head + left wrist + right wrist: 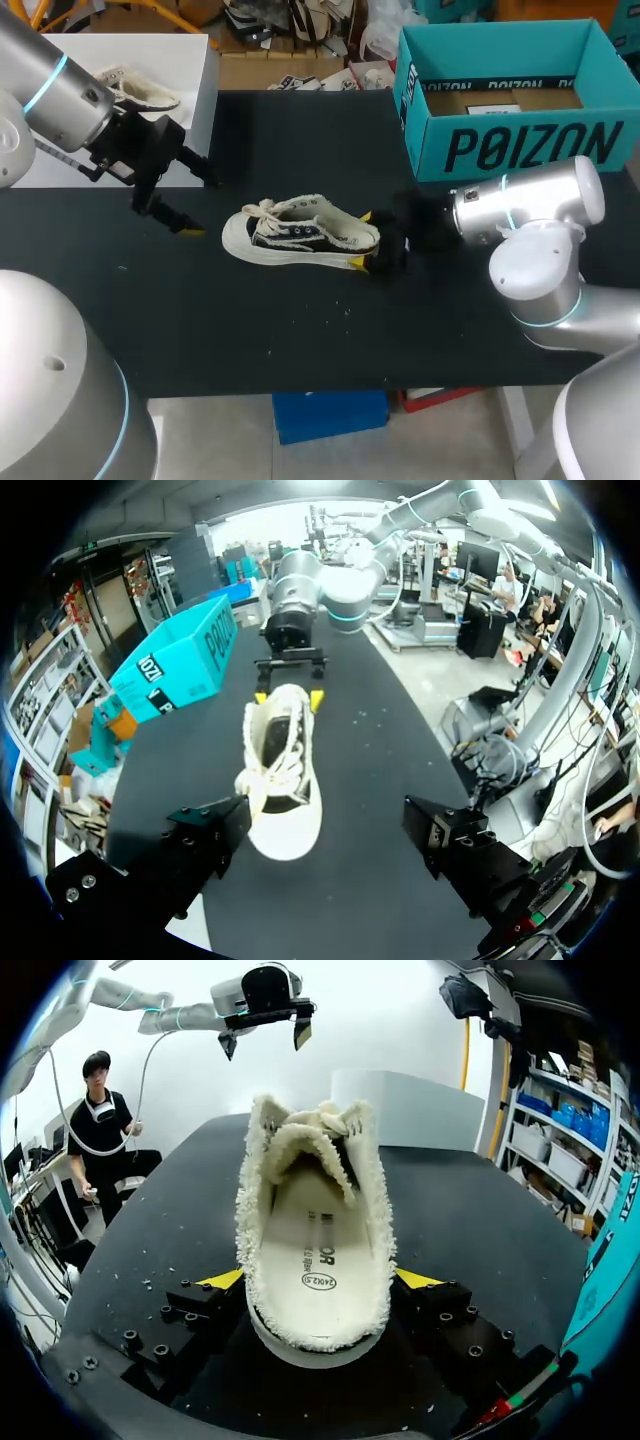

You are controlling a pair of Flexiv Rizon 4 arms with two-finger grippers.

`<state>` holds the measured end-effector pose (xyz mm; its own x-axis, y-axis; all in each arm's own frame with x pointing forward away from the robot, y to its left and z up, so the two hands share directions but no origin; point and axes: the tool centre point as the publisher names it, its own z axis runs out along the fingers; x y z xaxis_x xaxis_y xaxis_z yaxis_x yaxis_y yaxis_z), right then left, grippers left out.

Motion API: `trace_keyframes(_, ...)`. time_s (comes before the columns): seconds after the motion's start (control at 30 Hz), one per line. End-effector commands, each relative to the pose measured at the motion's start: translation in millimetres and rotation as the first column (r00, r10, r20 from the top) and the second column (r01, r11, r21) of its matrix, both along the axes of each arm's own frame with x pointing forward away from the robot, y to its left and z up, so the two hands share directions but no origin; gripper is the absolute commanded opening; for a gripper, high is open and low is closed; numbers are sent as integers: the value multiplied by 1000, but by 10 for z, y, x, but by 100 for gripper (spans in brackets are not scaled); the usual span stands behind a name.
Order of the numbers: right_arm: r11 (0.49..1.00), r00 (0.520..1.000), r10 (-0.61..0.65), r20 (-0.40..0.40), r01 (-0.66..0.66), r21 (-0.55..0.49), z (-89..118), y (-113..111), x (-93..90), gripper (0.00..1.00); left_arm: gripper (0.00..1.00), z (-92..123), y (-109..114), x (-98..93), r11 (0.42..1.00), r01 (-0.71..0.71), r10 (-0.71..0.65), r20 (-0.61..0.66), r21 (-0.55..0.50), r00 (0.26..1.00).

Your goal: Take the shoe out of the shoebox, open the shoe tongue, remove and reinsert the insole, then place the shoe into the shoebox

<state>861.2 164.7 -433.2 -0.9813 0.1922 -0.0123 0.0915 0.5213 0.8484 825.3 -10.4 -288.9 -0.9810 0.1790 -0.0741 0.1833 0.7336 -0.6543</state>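
"What does the right hand [362,240] hold?"

"It pinches the heel of the sneaker [300,232]. The sneaker lies on the worktop [300,330], out of the shoebox [500,150] at the far right."

"And the left hand [203,205]?"

"Spread wide, up left of the toe. The insole [320,1250] is inside, so I think the insole job and boxing are left."

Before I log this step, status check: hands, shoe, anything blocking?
Right hand shut on shoe heel. Left hand open, empty, off the toe. Shoe upright on table, out of shoebox, insole in. Nothing else near the shoe.
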Motion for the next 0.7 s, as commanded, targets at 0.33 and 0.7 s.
trace_keyframes(0.33, 1000, 1000, 1, -5, -1, -6, -8, 25, 20, 0, 100, 144, -457, -182, 930, -339, 358, -146, 143, 922)
trace_keyframes(0.7, 1000, 1000, 1, -5, -1, -6, -8, 25, 20, 0, 100, 199, -617, -252, 900, -388, 426, -211, 198, 880)
